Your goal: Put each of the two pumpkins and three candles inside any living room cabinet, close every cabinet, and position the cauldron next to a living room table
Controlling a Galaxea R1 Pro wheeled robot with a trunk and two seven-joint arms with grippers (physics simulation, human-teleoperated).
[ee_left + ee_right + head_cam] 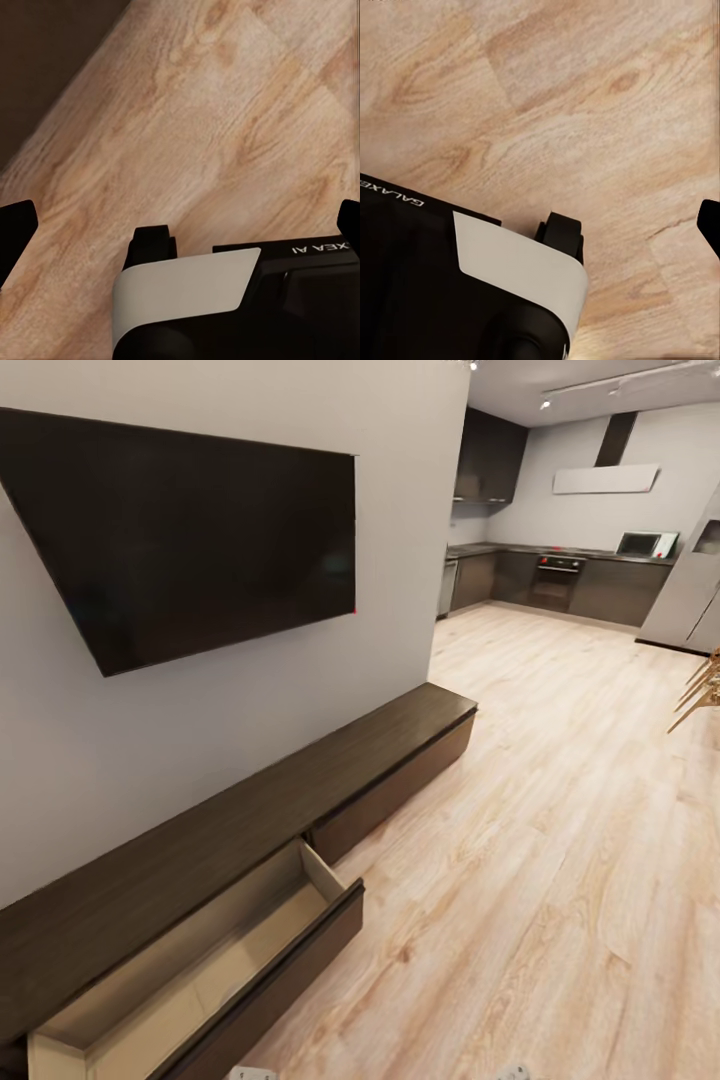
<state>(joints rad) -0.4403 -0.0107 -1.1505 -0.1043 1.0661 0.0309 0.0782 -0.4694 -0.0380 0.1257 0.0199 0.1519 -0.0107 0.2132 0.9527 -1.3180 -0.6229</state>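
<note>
One long dark-brown cabinet [300, 800] runs along the white wall [400, 560] in the head view, from 7 o'clock up toward the centre, beneath one black TV [190, 530] mounted at 10 o'clock. One drawer [215, 970] stands pulled out at 7 o'clock, its pale beige inside bare; the one drawer front beside it, toward the cabinet's far end, sits flush. Pale wood floor [540, 840] spreads from the centre to 5 o'clock. At 1 o'clock a kitchen [560, 575] with dark units and one oven lies well apart from the cabinet; a few tan chair legs [700, 695] poke in at 3 o'clock.

In the left wrist view, the left gripper [184, 225] hangs over bare floor, its two black fingertips [15, 225] at opposite edges, spread wide with nothing between them, above the robot's black-and-white base [187, 292]. In the right wrist view, one dark fingertip [711, 221] of the right gripper shows over floor beside the base; whether that gripper is spread or closed cannot be told.
</note>
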